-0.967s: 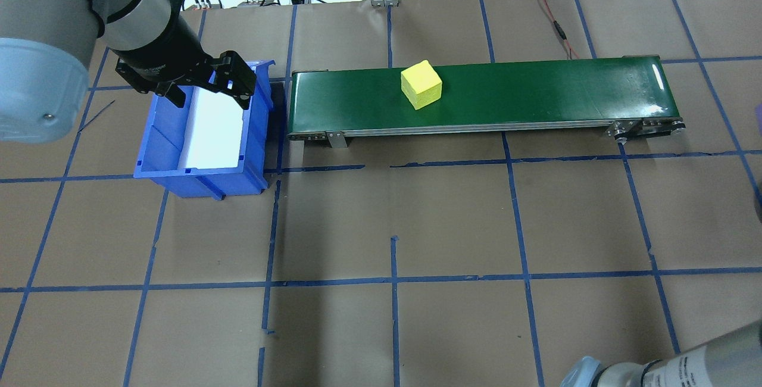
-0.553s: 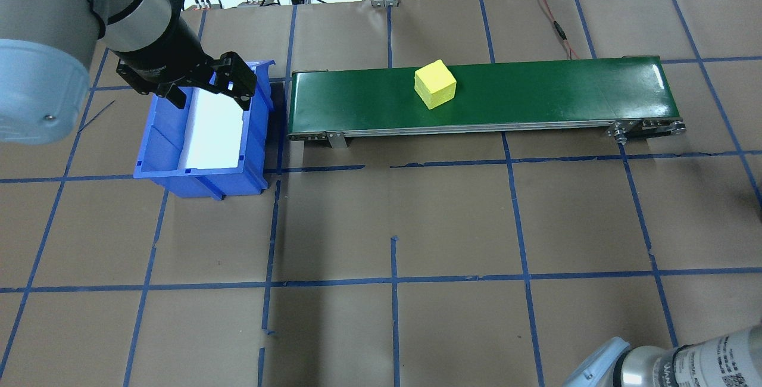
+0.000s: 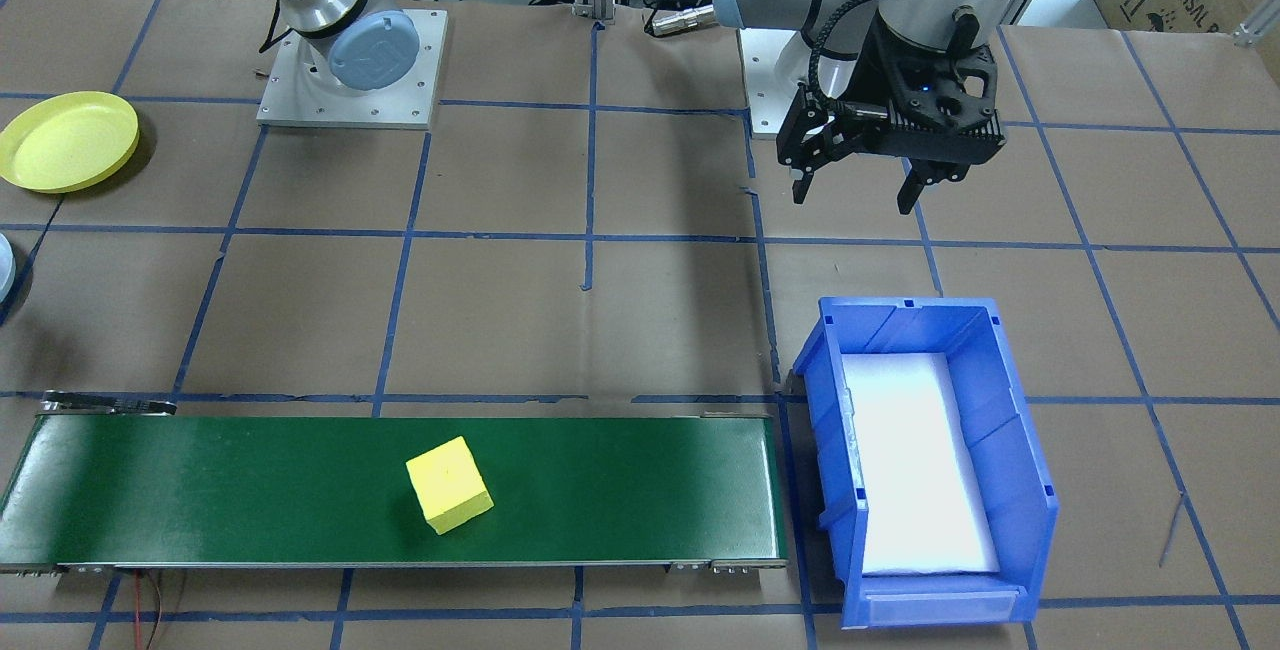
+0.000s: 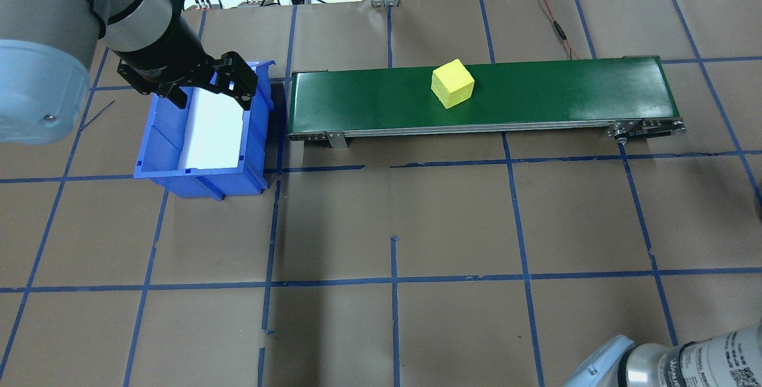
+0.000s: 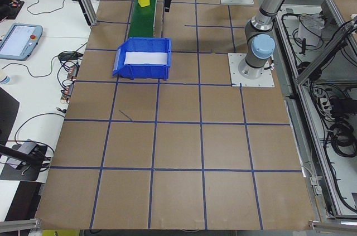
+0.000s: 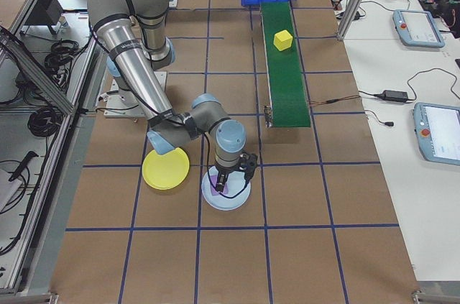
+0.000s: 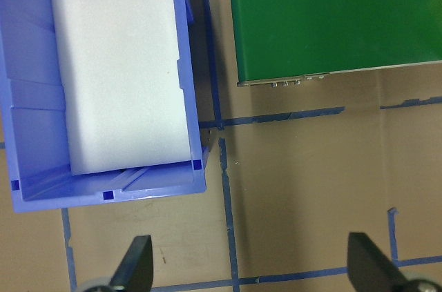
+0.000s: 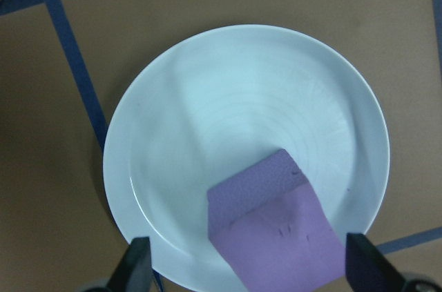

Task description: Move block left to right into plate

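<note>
The block [image 4: 453, 83] is a plain yellow cube with no markings, resting on the green conveyor belt [image 4: 536, 92], well to the right of the left gripper [image 3: 858, 187], whose jaws are spread and empty above the table beside the blue bin [image 4: 202, 131]. The right gripper [image 8: 245, 275] hangs wide apart over a purple block [image 8: 276, 233] on a pale plate [image 8: 207, 133], just beside the yellow plate [image 6: 165, 169]. No writing is legible on the block.
</note>
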